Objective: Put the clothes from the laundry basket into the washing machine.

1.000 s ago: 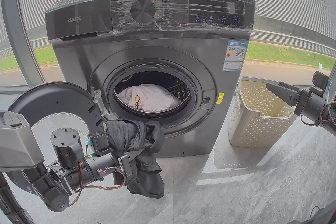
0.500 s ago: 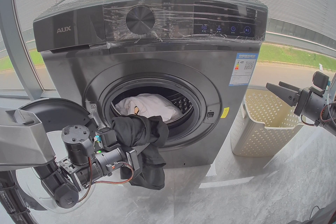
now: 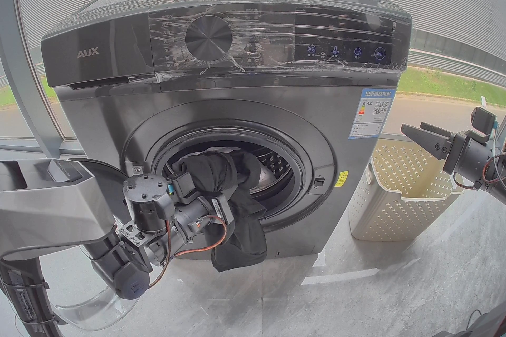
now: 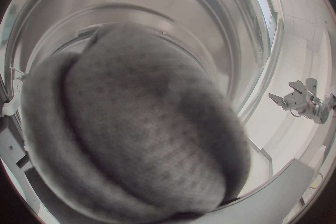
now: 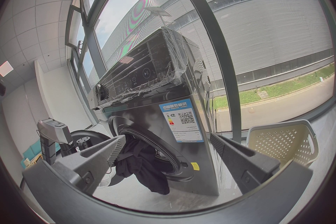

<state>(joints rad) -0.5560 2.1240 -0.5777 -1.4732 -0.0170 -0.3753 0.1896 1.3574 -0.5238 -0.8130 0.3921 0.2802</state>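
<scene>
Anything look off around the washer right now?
Yes. The dark garment is only partly in: its top sits at the drum opening, while the rest hangs outside over the lower rim and down the front of the washing machine. Plastic film also covers the control panel.

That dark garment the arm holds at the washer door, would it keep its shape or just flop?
Probably floppy: the dark garment droops from the left gripper over the door rim of the washing machine. Likely light, since one gripper carries it bunched. Its dangling tail may catch on the rim rather than slide inside.
</scene>
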